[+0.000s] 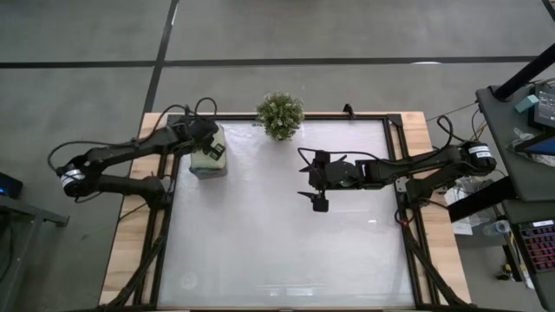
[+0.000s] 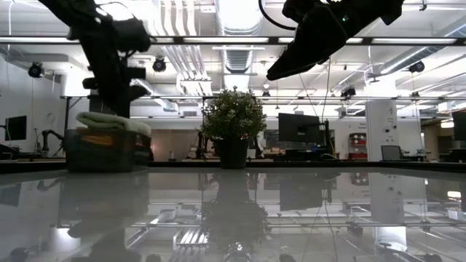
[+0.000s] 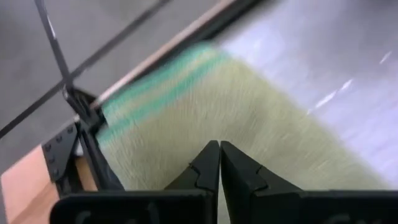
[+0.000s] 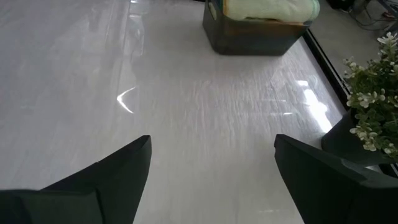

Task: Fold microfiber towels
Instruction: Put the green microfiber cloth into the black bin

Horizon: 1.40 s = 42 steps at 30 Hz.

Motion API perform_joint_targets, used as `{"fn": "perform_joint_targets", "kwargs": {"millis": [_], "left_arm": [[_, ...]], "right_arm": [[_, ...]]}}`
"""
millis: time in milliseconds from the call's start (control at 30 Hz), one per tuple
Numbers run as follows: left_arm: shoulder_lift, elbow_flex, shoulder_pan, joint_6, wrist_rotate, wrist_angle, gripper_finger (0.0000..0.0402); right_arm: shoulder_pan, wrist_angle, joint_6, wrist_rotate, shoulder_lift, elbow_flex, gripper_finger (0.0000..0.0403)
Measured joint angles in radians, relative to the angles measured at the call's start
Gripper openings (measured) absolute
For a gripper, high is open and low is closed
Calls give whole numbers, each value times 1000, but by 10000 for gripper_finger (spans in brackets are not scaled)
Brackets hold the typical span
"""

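towels (image 1: pixel 208 165) stacked in tray (image 4: pixel 249 37), pale sage-green top, teal edge beneath.
left gripper (image 3: pixel 219 163) clenched, empty, above stack; right gripper (image 1: pixel 317 184) released mid-table. long axis: cannot tell.

Towels (image 1: pixel 208 143) in tray (image 1: pixel 208 169), beside plant (image 1: pixel 280 113)

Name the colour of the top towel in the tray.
Pale sage-green towel, clearest in the left wrist view.

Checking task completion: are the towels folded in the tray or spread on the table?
Folded, in the tray: a pale green towel tops the pile.
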Motion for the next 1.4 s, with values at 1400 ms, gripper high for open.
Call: {"fn": "perform_joint_targets", "kwargs": {"millis": [1400], "left_arm": [[186,-445,-167,-210,-401,901,0]], "right_arm": [[0,0,-1,0,0,0,327]]}}
